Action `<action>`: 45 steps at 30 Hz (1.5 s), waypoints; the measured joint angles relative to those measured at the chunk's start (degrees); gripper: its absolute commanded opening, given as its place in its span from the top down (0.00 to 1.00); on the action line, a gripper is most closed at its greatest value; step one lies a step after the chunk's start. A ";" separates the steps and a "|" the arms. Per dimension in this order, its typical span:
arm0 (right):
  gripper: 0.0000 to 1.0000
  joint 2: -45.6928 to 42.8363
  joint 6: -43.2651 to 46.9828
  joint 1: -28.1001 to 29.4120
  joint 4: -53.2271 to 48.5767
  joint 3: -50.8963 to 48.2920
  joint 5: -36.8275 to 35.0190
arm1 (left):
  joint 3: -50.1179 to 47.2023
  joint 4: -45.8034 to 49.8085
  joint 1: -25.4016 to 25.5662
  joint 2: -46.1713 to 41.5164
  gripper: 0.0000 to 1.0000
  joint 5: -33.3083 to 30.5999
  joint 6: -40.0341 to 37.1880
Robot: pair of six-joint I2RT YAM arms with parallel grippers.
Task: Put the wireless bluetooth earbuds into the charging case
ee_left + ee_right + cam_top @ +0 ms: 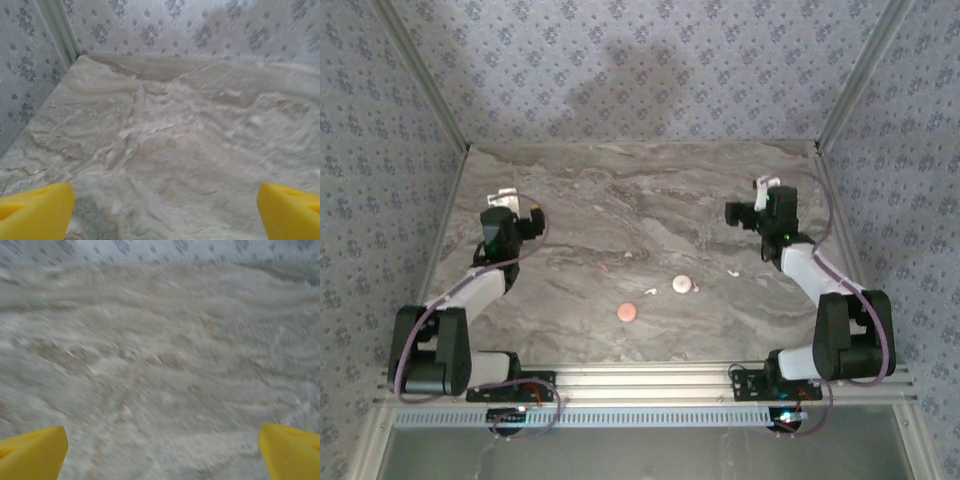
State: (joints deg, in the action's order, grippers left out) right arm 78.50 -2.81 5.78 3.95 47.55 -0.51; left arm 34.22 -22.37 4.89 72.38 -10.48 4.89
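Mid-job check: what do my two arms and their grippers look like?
The left arm and right arm match: black joints, white link shells, a looping purplish-grey cable. In the wrist views, the left fingers and right fingers are yellow, blunt wedges.

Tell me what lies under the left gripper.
Bare marble table, seen between its open yellow fingers in the wrist view; nothing rests on it there. From above, the left gripper itself covers a patch of table beneath it.

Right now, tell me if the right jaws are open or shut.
Open: the right wrist view shows yellow fingertips far apart, gripping nothing.
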 measured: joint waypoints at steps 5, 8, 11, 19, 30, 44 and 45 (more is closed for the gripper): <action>0.00 -0.09 -6.05 13.03 -20.41 11.08 -3.04 | 9.49 12.90 1.79 -3.06 0.09 2.27 4.98; 0.00 0.61 -10.75 22.18 -30.18 14.23 -2.75 | 15.15 20.72 1.99 -1.88 0.09 4.13 6.64; 0.05 3.17 -17.09 30.42 -36.63 16.70 -1.70 | 22.97 29.49 1.99 2.25 0.10 6.93 8.85; 0.24 13.46 -32.26 44.37 -47.17 23.45 4.46 | 21.90 37.64 1.99 5.70 0.13 14.97 16.94; 0.34 26.14 -42.88 52.52 -50.49 31.01 7.85 | 17.27 40.96 1.99 6.86 0.13 16.72 20.74; 0.33 36.09 -43.47 53.90 -54.45 37.03 7.34 | 17.27 41.27 1.99 6.86 0.12 16.72 20.70; 0.33 36.57 -43.47 53.90 -54.55 37.20 7.34 | 17.27 41.40 1.99 6.86 0.12 16.70 20.70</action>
State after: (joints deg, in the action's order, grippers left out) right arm 115.07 -46.28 59.68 -50.61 84.75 6.83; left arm 51.48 19.03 6.87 79.24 6.22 25.58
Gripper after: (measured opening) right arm 0.670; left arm 0.879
